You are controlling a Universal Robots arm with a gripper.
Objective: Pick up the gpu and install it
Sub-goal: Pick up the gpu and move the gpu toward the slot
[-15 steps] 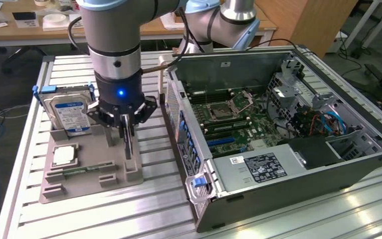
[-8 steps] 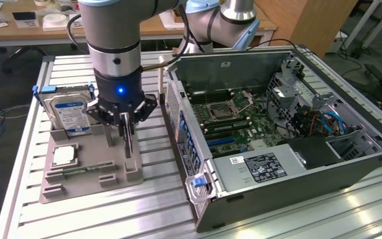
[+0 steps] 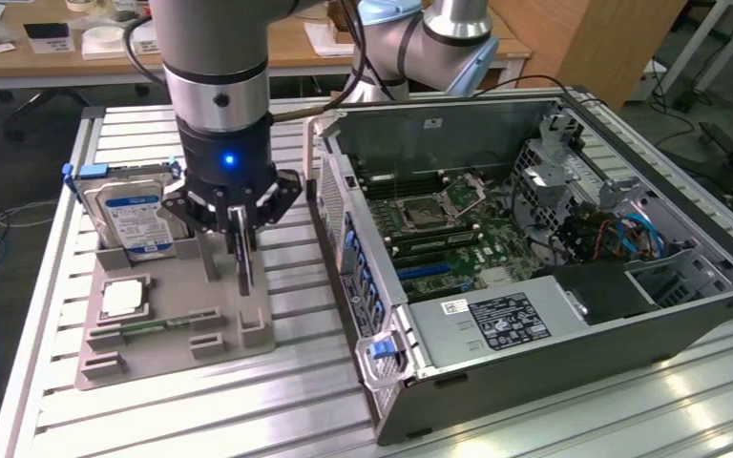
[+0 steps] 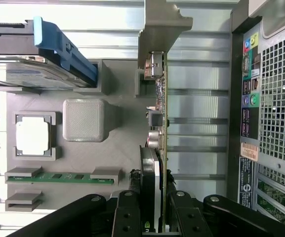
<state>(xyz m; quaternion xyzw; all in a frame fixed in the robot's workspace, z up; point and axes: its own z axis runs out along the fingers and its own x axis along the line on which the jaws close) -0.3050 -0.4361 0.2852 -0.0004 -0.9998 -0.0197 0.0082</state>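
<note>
Exterior view: the jaws are clamped on the upper edge of the gpu [image 3: 245, 269]. The card stands on edge over the gray holder tray [image 3: 163, 277], on the exterior view's left of the open computer case [image 3: 557, 372].

Wrist view: the jaws grip both faces of the gpu [image 4: 158, 98], seen edge-on between the tray [image 4: 117, 163] and the case's rear panel [image 4: 275, 98].

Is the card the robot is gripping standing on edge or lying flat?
On edge: the gpu stands upright, thin side showing, clamped between the fingers of the gripper at the grey tray.
</note>
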